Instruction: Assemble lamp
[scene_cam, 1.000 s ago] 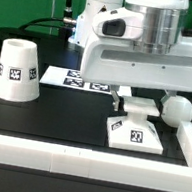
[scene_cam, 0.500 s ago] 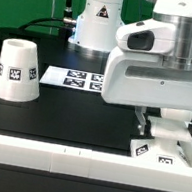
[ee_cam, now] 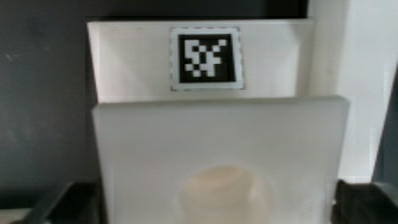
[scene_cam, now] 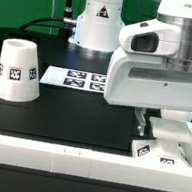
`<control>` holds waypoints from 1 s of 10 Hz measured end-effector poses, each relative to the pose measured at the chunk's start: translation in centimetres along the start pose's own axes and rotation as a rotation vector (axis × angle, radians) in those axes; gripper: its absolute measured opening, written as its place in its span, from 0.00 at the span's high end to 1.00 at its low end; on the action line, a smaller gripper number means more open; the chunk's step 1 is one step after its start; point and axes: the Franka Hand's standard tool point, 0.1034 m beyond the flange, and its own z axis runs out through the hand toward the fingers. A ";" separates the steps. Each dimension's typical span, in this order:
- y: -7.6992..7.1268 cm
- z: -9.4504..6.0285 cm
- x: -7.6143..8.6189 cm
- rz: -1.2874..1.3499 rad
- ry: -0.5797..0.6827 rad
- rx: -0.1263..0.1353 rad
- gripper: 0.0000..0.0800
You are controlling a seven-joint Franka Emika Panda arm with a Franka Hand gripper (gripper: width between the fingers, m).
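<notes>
White cone shade on the exterior view's left, marker board near it, tool over tagged base

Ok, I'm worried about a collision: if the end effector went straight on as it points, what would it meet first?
Probably the lamp base, right under the end effector; the wrist view shows it filling the path, though the remaining gap is unclear.

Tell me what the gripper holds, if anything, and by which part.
It cannot be told. The gripper straddles the square base at two sides, but no firm grip shows.
</notes>
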 end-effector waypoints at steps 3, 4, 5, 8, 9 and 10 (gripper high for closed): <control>0.0 0.0 0.0 -0.001 0.000 0.000 0.13; 0.1 -0.2 -0.5 -0.001 0.011 0.000 0.13; 0.4 -1.1 -3.2 -0.002 0.010 -0.005 0.13; -0.6 -1.9 -9.8 0.020 -0.015 -0.003 0.13; -1.7 -1.5 -11.5 0.038 -0.027 -0.003 0.13; -2.8 -1.3 -12.7 0.035 -0.036 -0.002 0.13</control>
